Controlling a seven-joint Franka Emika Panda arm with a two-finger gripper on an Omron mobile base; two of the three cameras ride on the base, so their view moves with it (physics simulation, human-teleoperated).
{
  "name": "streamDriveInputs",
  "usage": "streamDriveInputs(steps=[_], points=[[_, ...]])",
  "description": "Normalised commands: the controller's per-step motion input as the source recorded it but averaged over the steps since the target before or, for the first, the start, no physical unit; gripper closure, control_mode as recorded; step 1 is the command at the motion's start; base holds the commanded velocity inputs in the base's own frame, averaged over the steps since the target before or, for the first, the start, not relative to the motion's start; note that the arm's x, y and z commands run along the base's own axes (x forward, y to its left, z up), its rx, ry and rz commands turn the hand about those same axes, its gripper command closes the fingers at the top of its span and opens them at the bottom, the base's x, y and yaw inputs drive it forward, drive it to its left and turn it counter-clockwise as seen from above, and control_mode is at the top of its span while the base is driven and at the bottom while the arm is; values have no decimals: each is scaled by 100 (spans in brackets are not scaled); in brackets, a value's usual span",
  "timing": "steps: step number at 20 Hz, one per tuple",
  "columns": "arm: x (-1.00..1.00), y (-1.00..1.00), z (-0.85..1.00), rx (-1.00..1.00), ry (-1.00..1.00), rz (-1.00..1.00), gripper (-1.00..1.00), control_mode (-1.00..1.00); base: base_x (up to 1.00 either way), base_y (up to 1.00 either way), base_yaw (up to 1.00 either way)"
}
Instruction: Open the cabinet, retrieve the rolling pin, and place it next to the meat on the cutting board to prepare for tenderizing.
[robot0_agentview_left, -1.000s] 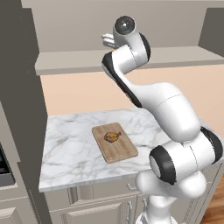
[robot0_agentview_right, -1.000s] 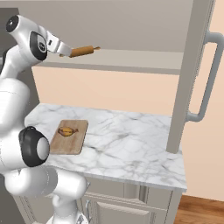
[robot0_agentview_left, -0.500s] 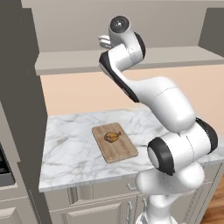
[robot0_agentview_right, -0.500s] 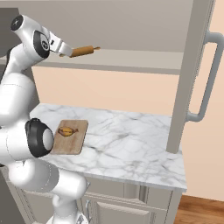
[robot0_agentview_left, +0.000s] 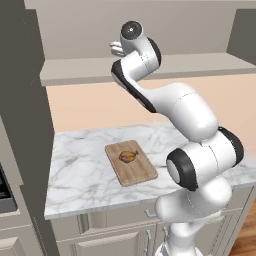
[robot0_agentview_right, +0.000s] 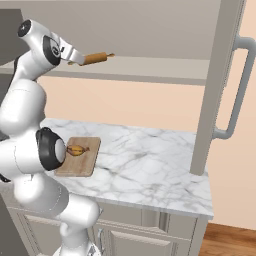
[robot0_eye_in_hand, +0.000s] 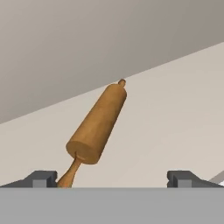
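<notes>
Cabinet shelf (robot0_agentview_right: 150, 65): brown wooden rolling pin (robot0_eye_in_hand: 98, 122), apparently lying flat

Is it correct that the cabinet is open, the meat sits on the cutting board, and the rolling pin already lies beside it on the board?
Not quite. The rolling pin is up on the open cabinet shelf, before the open gripper, as the right base view shows. The meat does sit on the cutting board.
</notes>
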Motion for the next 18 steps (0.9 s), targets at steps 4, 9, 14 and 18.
streamDriveInputs(steps=[4,9,14,18], points=[[29,1,-1,0,0,-2,-100,-100,0,0,0],[32,6,0,0,0,-3,-100,-100,0,0,0],[30,5,-3,0,1,-3,-100,-100,0,0,0],[25,2,-4,0,2,-3,-100,-100,0,0,0]])
